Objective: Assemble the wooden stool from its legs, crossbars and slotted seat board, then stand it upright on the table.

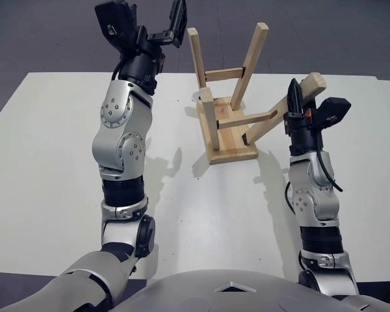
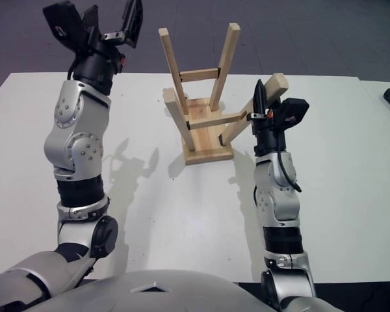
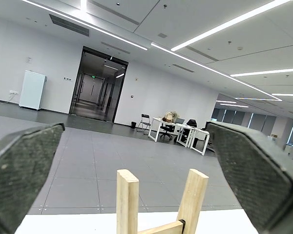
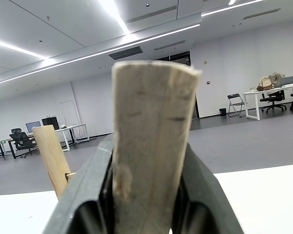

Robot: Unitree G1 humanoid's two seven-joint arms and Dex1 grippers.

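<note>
We find the right tool (image 1: 296, 97) clamped on a splayed leg (image 1: 270, 123), left tool (image 1: 146, 25) wide, raised clear. Risk: levering that leg could tip the inverted stool (image 1: 231, 147).

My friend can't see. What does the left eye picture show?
An upside-down wooden stool rests on its seat on a white table, legs pointing up. The right gripper is shut on one tilted leg, and the left gripper is open, high beside the stool.

Room inventory: grey tiled floor (image 3: 88, 170); dark doorway (image 3: 95, 90); white cabinet (image 3: 31, 90) nearby; white desks (image 3: 178, 130); black chair (image 3: 144, 122); ceiling strip lights (image 3: 224, 24).
</note>
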